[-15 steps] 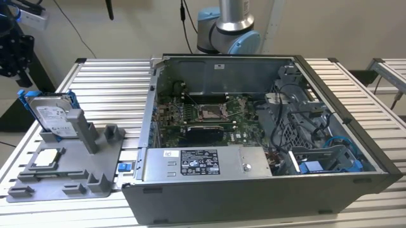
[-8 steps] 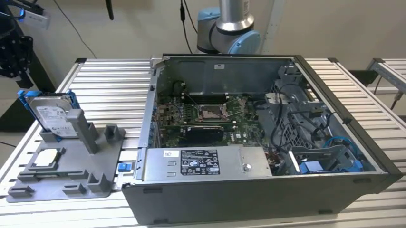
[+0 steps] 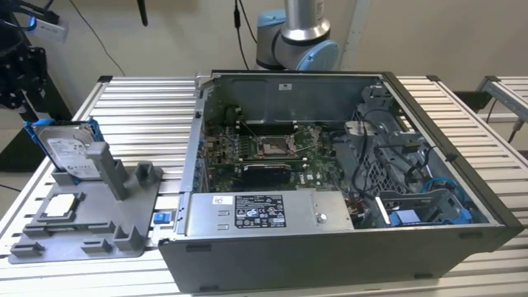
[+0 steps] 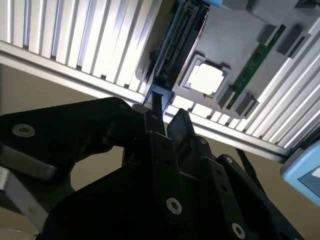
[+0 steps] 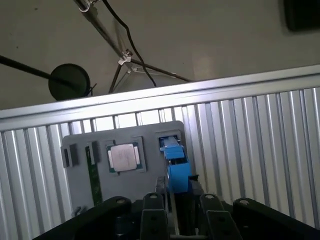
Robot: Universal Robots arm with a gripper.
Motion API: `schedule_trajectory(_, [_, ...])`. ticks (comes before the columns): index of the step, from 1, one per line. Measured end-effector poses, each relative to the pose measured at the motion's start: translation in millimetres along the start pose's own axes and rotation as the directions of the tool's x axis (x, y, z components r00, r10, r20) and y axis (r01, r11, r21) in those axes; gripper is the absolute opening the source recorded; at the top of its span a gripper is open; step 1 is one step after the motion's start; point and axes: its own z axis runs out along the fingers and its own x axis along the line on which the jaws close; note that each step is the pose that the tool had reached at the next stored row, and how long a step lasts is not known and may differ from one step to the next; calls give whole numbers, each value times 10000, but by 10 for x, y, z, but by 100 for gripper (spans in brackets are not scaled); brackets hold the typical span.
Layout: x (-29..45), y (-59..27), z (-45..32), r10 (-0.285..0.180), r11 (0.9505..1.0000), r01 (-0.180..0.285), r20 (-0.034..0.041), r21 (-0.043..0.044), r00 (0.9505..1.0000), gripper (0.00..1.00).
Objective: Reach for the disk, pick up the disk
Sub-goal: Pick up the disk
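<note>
Disk [image 3: 69, 150]: stands on edge in a slot of the grey fixture [image 3: 123, 216], far on the exterior view's left, label facing out, blue frame round it. In both wrist views you see it edge-on [image 4: 181, 42], w/ the blue frame end [image 5: 177, 167] pointing at the tool.
Gripper [image 4: 169, 112]: released, nothing btwn the jaws. Tips sit just short of the frame end and lined up w/ it, not touching as far as I can judge.
Approach: keep the jaws parallel to the disk's flat faces so you straddle the frame, not the label side at an angle.
Depth: I'd go well past the blue end piece before clamping. A pinch on the plastic tip alone looks likely to slip or flex.
Lift: pull along the slot's line. The fixture's posts hug the disk, so a sideways tug may jam it or drag the fixture.
Table [image 3: 140, 93]: slatted metal. Fixture looks loose on it, so go slow.
Count, disks: 1.
Count, fixtures: 1.
Count, square chip [image 3: 62, 207]: 1, lying flat in the fixture near the disk. Not your target.
Count, green memory stick [image 4: 255, 62]: 1, beside the chip.
Count, open PC case [image 3: 330, 185]: 1, to the exterior view's right of the fixture.
Count, empty blue bracket [image 3: 429, 213]: 1, inside the case at the far right. Ignore it.
</note>
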Motion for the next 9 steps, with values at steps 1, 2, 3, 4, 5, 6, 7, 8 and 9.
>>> schedule_trajectory(1, [-1,-1,17,-12,10000,11,-1,-1,10000,100])
schedule_trajectory(2, [-2,-1,36,-48,10000,48,-3,-2,10000,100])
schedule_trajectory(3, [-2,-2,55,-97,10000,97,-4,-1,10000,100])
schedule_trajectory(4, [-2,-3,73,-146,9999,146,-5,-1,9999,100])
schedule_trajectory(5, [-3,-5,91,-201,9998,201,-8,0,9998,100])
schedule_trajectory(6, [-4,-7,108,-257,9997,257,-9,0,9997,100])
schedule_trajectory(7, [-4,-10,127,-328,9995,328,-12,0,9995,100])
schedule_trajectory(8, [-5,-15,146,-400,9992,400,-14,0,9992,100])
schedule_trajectory(9, [-5,-19,164,-468,9989,468,-16,0,9989,100])
